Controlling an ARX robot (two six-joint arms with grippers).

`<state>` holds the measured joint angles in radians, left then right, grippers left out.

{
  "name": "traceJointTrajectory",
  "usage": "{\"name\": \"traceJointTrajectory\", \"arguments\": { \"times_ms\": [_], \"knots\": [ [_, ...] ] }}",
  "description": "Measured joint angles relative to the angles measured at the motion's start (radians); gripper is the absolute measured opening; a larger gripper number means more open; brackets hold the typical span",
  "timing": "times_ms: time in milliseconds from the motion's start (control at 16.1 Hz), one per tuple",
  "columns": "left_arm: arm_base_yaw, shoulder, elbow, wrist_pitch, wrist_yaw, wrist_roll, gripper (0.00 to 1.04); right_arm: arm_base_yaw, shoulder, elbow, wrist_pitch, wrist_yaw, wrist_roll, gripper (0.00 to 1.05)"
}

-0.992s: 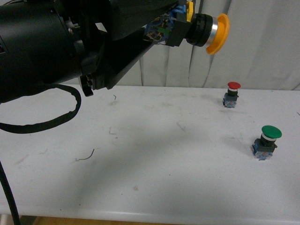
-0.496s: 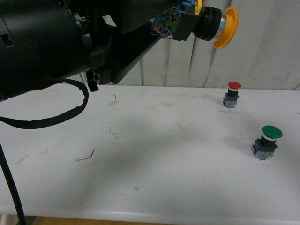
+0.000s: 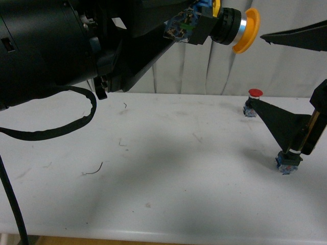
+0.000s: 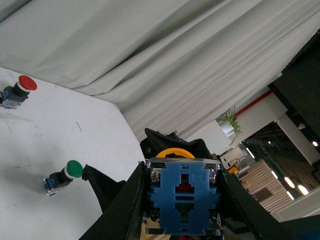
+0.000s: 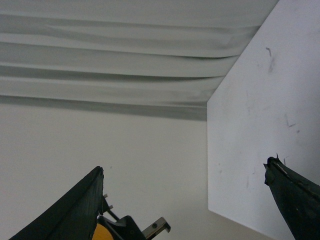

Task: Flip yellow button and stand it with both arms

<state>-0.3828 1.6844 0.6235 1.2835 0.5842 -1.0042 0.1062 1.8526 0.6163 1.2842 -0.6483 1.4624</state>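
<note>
I see my left gripper clamped on the yellow button, high above the table; my right gripper gapes wide beside its cap.

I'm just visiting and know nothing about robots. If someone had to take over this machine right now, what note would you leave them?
Left tool: shut on the yellow button, held high above the table, cap pointing sideways.
Right tool: open, empty, next to the cap.
Done: button lifted off the table.
Left: probably pass it to the right tool, finish the flip, and stand it on the table.
</note>
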Motion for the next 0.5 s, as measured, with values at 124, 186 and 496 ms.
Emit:
{"name": "traceJointTrajectory", "arguments": {
  "times_ms": [124, 186, 496],
  "knots": [
    [0.000, 0.000, 0.000, 0.001, 0.000, 0.003, 0.35, 0.020, 0.000, 0.015, 0.002, -0.040, 0.018, 0.98],
    [0.000, 0.000, 0.000, 0.000, 0.000, 0.007, 0.35, 0.032, 0.000, 0.019, 0.002, -0.054, 0.026, 0.98],
    [0.005, 0.000, -0.003, 0.007, -0.004, 0.010, 0.35, 0.085, -0.028, 0.026, -0.006, -0.092, 0.080, 0.98]
  ]
}}
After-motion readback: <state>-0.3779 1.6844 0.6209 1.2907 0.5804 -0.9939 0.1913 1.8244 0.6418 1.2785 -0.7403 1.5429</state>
